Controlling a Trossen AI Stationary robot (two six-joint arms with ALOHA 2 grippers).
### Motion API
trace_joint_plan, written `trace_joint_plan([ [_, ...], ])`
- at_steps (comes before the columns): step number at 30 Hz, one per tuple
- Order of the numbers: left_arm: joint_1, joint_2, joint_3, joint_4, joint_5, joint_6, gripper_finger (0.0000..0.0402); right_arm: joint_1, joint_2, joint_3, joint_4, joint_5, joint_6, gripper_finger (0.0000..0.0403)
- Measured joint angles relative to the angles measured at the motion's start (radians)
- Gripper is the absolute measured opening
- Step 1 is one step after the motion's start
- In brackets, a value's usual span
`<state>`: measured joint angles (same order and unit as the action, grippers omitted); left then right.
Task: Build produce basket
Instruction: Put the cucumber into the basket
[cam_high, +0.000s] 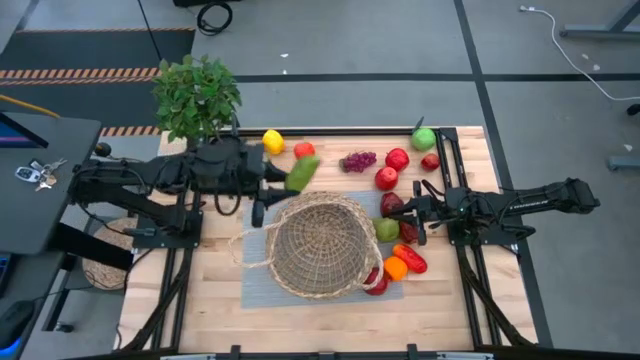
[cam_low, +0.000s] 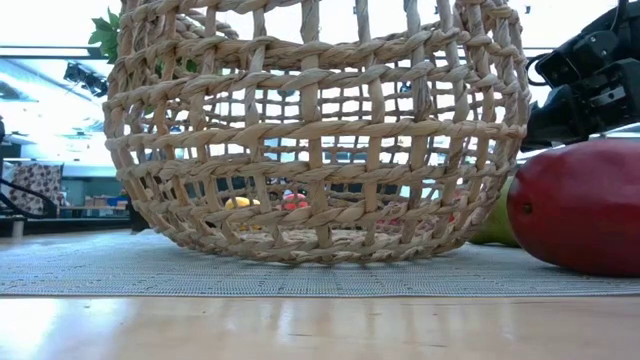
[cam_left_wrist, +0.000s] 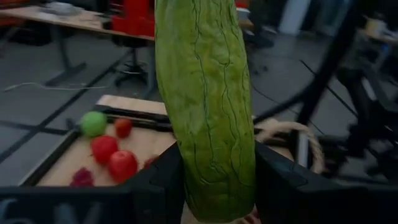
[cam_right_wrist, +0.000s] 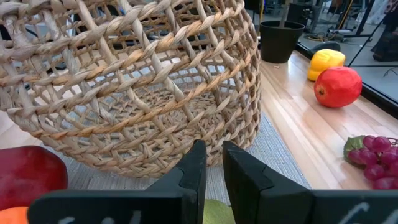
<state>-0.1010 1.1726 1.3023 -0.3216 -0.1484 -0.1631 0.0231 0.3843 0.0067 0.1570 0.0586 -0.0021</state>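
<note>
The wicker basket (cam_high: 320, 245) stands upright on a grey mat, its weave filling the low view (cam_low: 320, 130). Produce lies along the table's far and right parts: a yellow piece (cam_high: 273, 141), grapes (cam_high: 359, 160), red fruits (cam_high: 397, 158), a green apple (cam_high: 424, 137), and orange and red pieces (cam_high: 400, 263) by the basket. My left gripper (cam_high: 272, 178) hovers above the basket's far left rim, shut on the green cucumber (cam_high: 302, 172). My right gripper (cam_high: 412, 210) waits right of the basket beside a green fruit (cam_high: 387, 229), its fingers (cam_right_wrist: 199, 168) nearly together, holding nothing. My left gripper pinches the cucumber's near end (cam_left_wrist: 214, 193) between its two fingers (cam_left_wrist: 158, 186). The cucumber runs along the fingers and sticks out well past their free ends, toward the table's right. It is lifted clear of table and basket.
A potted plant (cam_high: 197, 95) stands at the far left corner. A dark red fruit (cam_low: 580, 205) lies on the mat at the basket's right side. A side desk with keys (cam_high: 35, 172) and a small woven round thing (cam_high: 100, 270) sit left of the table.
</note>
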Motion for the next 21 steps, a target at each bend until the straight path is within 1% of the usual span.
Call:
trace_joint_plan([
  [3,-0.029,0.052,0.061,-0.118,0.003,0.028,0.0150,0.000,0.000,0.000,0.008,0.000,0.000,0.0061],
  [7,-0.060,0.115,0.115,-0.203,-0.002,0.043,0.0150,0.000,0.002,0.000,0.014,0.000,0.000,0.0061],
  [16,-0.118,0.240,0.189,-0.341,-0.001,0.071,0.0151,0.000,0.002,0.000,0.032,0.000,0.000,0.0061],
  [21,-0.142,0.270,0.201,-0.358,0.000,0.078,0.0151,0.000,0.002,0.000,0.037,0.000,0.000,0.0061],
])
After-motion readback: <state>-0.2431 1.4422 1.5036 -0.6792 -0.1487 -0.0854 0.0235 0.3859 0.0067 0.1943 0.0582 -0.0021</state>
